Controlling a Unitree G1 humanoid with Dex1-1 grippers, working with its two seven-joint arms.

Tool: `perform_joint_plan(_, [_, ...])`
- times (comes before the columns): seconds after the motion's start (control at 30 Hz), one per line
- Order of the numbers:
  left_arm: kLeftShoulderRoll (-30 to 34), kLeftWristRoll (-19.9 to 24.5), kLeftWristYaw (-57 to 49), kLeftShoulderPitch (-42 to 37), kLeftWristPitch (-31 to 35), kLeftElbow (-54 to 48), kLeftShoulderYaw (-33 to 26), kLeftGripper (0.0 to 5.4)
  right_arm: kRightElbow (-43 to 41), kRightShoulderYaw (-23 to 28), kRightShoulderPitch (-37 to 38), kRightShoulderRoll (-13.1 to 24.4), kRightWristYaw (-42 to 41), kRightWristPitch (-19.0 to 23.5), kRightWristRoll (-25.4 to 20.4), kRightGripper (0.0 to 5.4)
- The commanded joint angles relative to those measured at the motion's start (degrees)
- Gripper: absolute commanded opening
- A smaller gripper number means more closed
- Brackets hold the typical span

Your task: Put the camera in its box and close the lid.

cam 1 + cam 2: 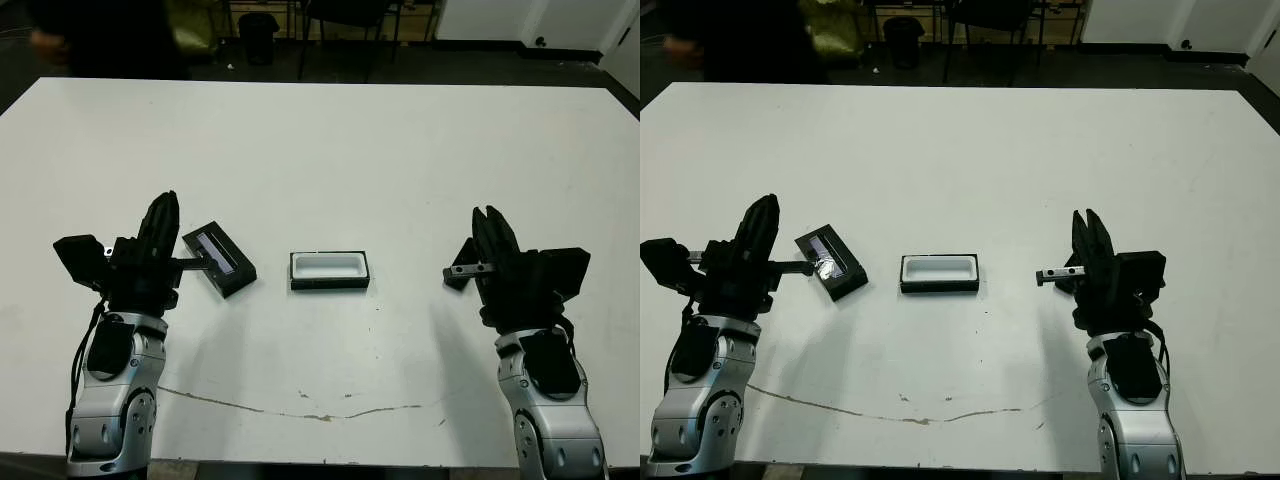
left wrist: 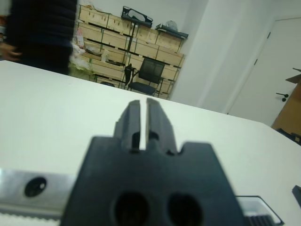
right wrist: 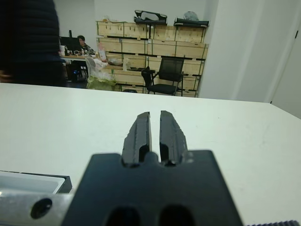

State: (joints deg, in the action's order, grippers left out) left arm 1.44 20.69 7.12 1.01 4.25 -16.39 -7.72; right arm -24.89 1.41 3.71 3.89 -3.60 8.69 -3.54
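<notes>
The white table [image 1: 330, 150] fills most of the picture, and its whole upper half is bare, so there is lots of room there. The far edge runs along the top of the frame, with a dark floor and chair legs past it. Near the bottom a thin brown crack line [image 1: 300, 408] runs across the top. The box [image 1: 329, 270] sits in the middle of the frame, open, black outside and white inside, with nothing in it. To its left, a little apart, lies the lid [image 1: 219, 258], flat and turned at a slant, black with a pale shiny strip down its middle. The left gripper [image 1: 160, 222] is at the lower left, just beside the lid, pointing up the frame, its two black fingers almost pressed together with only a thin slit between them. The right gripper [image 1: 492, 228] is at the lower right, well apart from the box, also pointing up, its fingers nearly together with a narrow gap. The camera cannot be made out for sure in these views. In the left wrist view a person in dark clothes [image 2: 42, 33] stands past the table.
</notes>
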Motion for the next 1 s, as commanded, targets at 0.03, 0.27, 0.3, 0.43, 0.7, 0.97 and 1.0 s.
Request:
perform_joint_plan(0.03, [-0.2,0.5,0.4,1.2,0.7,0.8,0.0,0.03,0.1,0.0,1.0,0.1,0.1,1.5,0.1,0.0])
perform_joint_plan(0.27, [-0.4,-0.3,0.7,2.0,0.3,0.9,1.2,0.03,-0.7,-0.3,2.0,0.3,0.1,2.6,0.3,0.0])
perform_joint_plan(0.3, [-0.3,-0.4,0.7,2.1,0.3,0.8,1.3,0.03,-1.0,-0.6,2.2,0.4,0.2,3.1,0.5,0.0])
perform_joint_plan(0.43, [-0.5,-0.4,0.4,2.7,0.3,0.8,1.2,0.03,-1.6,-0.9,2.8,0.7,-0.3,3.0,0.7,0.0])
perform_joint_plan(0.7, [-0.8,-0.2,0.9,3.2,-0.2,1.3,1.4,0.03,-0.8,1.0,3.6,1.3,-2.9,0.1,-2.1,0.0])
perform_joint_plan(0.97, [-0.7,-0.3,1.0,3.0,0.3,1.2,1.5,0.03,0.0,1.0,3.6,1.3,-3.6,-2.0,-2.0,0.0])
perform_joint_plan(1.0, [-0.7,-0.3,1.1,3.0,0.2,1.2,1.5,0.03,0.1,1.0,3.5,1.3,-3.6,-2.2,-2.0,0.0])
